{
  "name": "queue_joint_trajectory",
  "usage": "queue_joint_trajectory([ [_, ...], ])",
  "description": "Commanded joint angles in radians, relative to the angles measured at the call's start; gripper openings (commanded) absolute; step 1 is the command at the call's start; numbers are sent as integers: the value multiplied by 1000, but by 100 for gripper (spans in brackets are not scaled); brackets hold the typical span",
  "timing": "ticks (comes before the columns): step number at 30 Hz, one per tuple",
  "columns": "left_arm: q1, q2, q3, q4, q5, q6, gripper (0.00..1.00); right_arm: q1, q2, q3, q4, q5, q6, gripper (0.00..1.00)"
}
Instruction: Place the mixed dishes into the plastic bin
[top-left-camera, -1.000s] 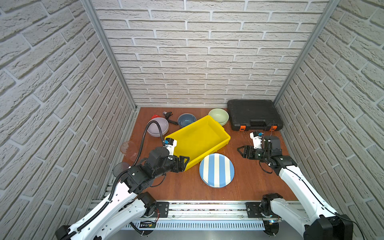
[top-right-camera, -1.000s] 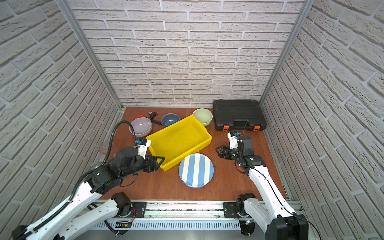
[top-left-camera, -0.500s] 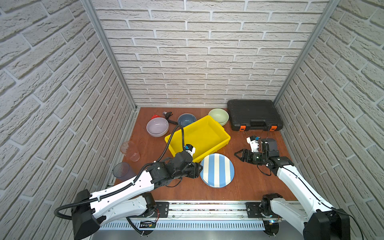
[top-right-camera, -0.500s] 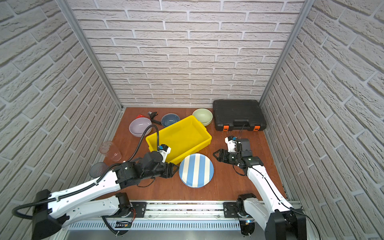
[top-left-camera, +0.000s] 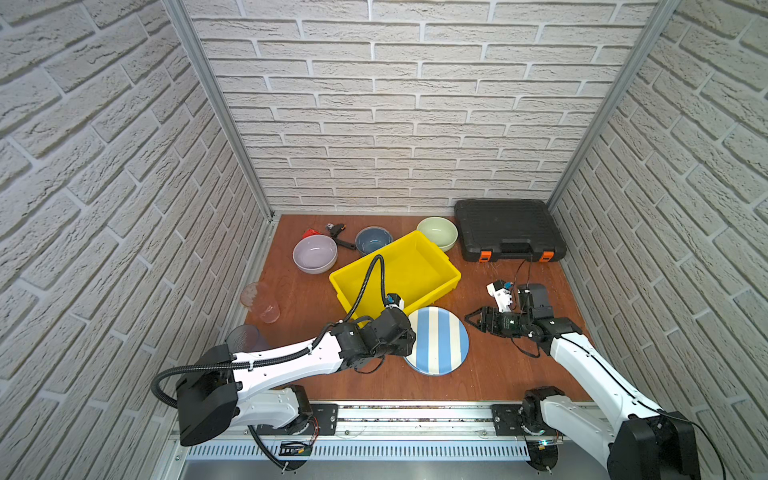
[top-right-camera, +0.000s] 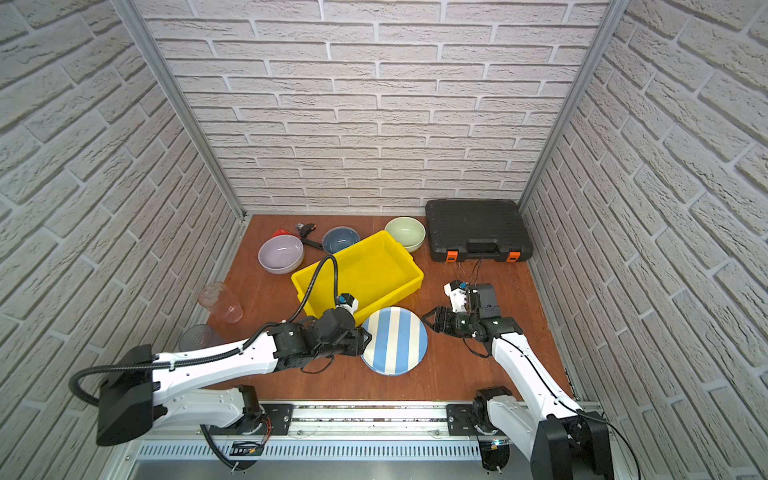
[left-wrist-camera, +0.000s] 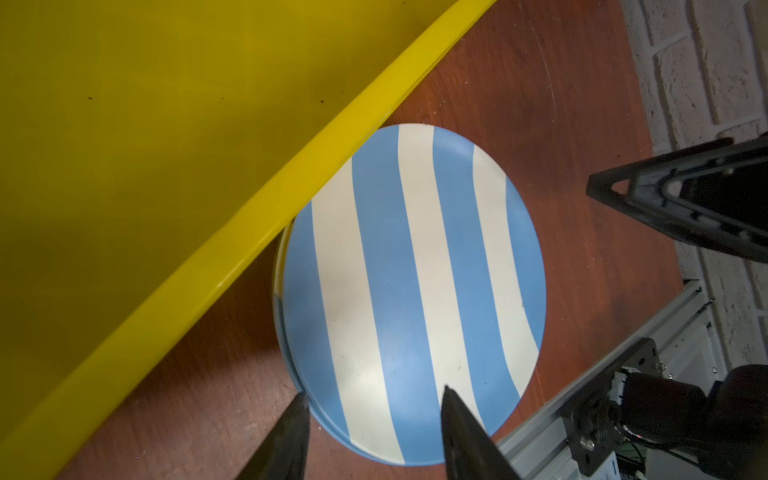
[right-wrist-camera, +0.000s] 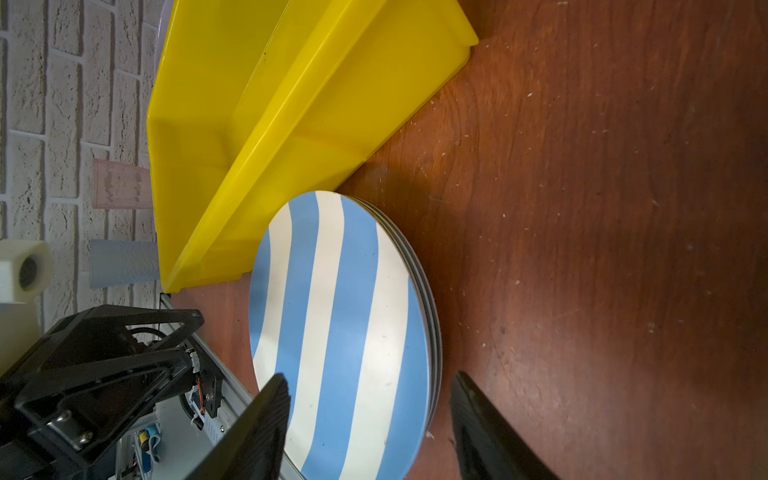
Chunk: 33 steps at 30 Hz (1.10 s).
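The blue-white striped plate (top-left-camera: 440, 340) (top-right-camera: 395, 340) (left-wrist-camera: 411, 282) (right-wrist-camera: 340, 332) tops a low stack of plates in front of the yellow plastic bin (top-left-camera: 432, 291) (top-right-camera: 386, 297) (left-wrist-camera: 249, 216) (right-wrist-camera: 291, 124). My left gripper (top-left-camera: 410, 338) (top-right-camera: 368, 336) (left-wrist-camera: 374, 395) is open at the plate's left edge, one finger over the plate and one outside the rim. My right gripper (top-left-camera: 469, 320) (top-right-camera: 426, 320) (right-wrist-camera: 370, 378) is open and straddles the right edge. Behind the bin stand a lilac bowl (top-left-camera: 314, 253), a dark-blue bowl (top-left-camera: 374, 240) and a pale-green bowl (top-left-camera: 437, 232). Two tumblers (top-left-camera: 262, 301) (top-left-camera: 245, 338) stand at the left.
A black case with orange latches (top-left-camera: 509, 228) lies at the back right. A red-and-black wrench (top-left-camera: 336, 235) lies at the back between the bowls. The metal rail (top-left-camera: 415, 409) runs along the front edge, close to the plate. Brick walls close in three sides.
My left gripper swung from the bin's left corner to the plate's left edge and its jaws narrowed. My right gripper came down and left to the plate's right edge, its jaws narrowing slightly.
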Motion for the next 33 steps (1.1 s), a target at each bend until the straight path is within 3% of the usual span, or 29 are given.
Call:
queue_joint_trajectory([
  [1, -7, 38, -3, 44, -29, -33, 50, 12, 13, -19, 33, -35, -11, 62],
  [13, -8, 129, 1, 38, -32, -57, 41, 38, 81, -28, 66, -54, -13, 59],
  [33, -13, 139, 44, -17, -46, -47, 39, 82, 142, -26, 80, -32, -20, 50],
])
